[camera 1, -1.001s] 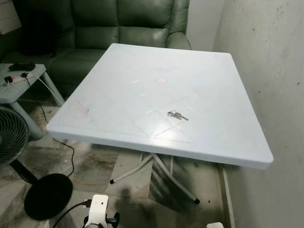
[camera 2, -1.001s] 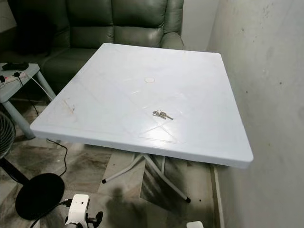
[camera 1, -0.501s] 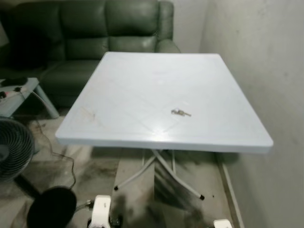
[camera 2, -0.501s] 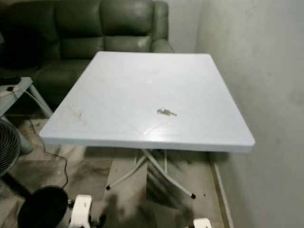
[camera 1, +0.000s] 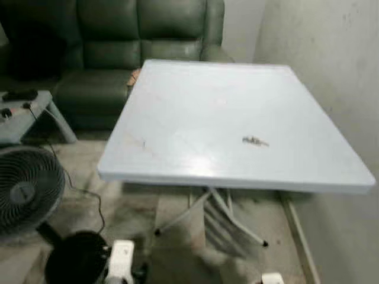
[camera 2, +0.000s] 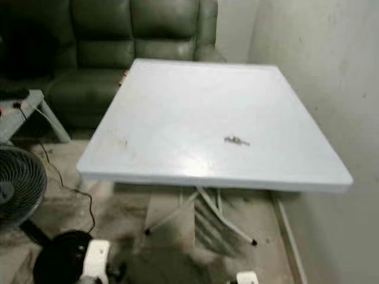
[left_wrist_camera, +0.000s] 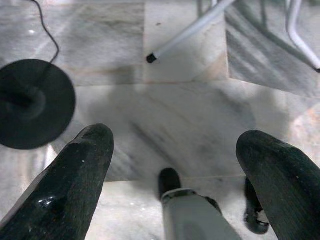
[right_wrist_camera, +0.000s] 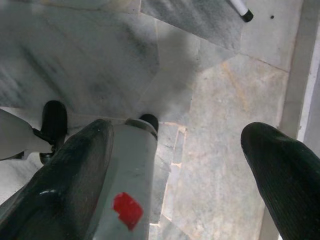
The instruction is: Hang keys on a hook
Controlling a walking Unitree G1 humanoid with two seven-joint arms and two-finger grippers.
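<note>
Fan [camera 1: 23,190]: far left, round grille facing up and out, standing on the floor beside the side table.
Fan base [camera 1: 76,259]: dark round disc low on the marble floor [left_wrist_camera: 190,115], cord trailing off toward the side table.
Side table [camera 1: 26,115]: pale, at the left edge, a dark object and a power strip lying on top.
Sofa [camera 1: 127,35]: dark green, at the back, right behind the big table.
Left gripper [left_wrist_camera: 175,165]: hanging low over the floor, fingers [left_wrist_camera: 70,185] spread wide apart, holding nothing; fan base and a table-leg foot visible past them.
Table [camera 1: 195,89]: white, square, taking up the middle, right side close along the wall; faint brownish smudge near the front left part.
Table legs [camera 1: 207,216]: white crossed tubes under the top, black-tipped feet on the floor.
Keys [camera 1: 255,141]: small bunch lying flat on the tabletop, right of centre and toward the near edge, well apart from both grippers; somewhat blurred.
Right gripper [right_wrist_camera: 180,170]: down low over the floor by the wall, fingers [right_wrist_camera: 280,170] set wide, empty; the robot's own leg and foot below.
Wall [camera 1: 331,71]: pale, scuffed, running along the right side.
</note>
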